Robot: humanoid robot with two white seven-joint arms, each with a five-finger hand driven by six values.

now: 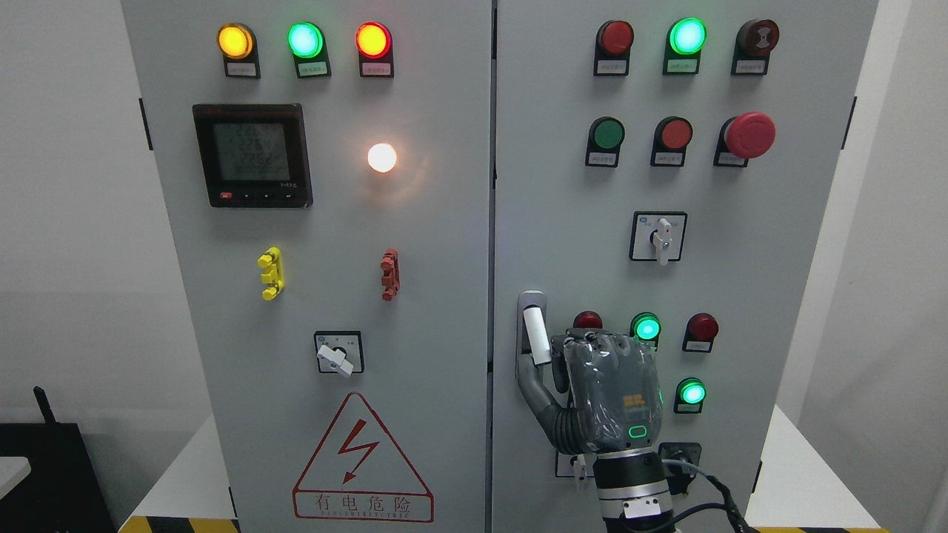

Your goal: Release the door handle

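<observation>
Reaching up from the bottom edge, right of the middle, the right robot hand (592, 392) is seen from its back, a grey shell with a small green light near the wrist. Its thumb (535, 389) angles up and left, the tip just below the door handle (535, 334). The other fingers curl forward at the knuckles, out of sight, so I cannot tell whether they are touching or gripping the handle.

The door handle is a short white lever, standing nearly upright in a grey oval recess at the left edge of the right cabinet door (740, 259), just beside the seam between the two doors.

Round the hand on that door sit small lamps: a dark red one (588, 320) just above the knuckles and a lit green one (646, 327) beside it. Higher up is a rotary switch (659, 237), then a big red mushroom button (749, 135).

On the left cabinet door (444, 370) are a dark digital meter (252, 154), a glowing white lamp (382, 157) and a red lightning warning triangle (361, 460).
</observation>
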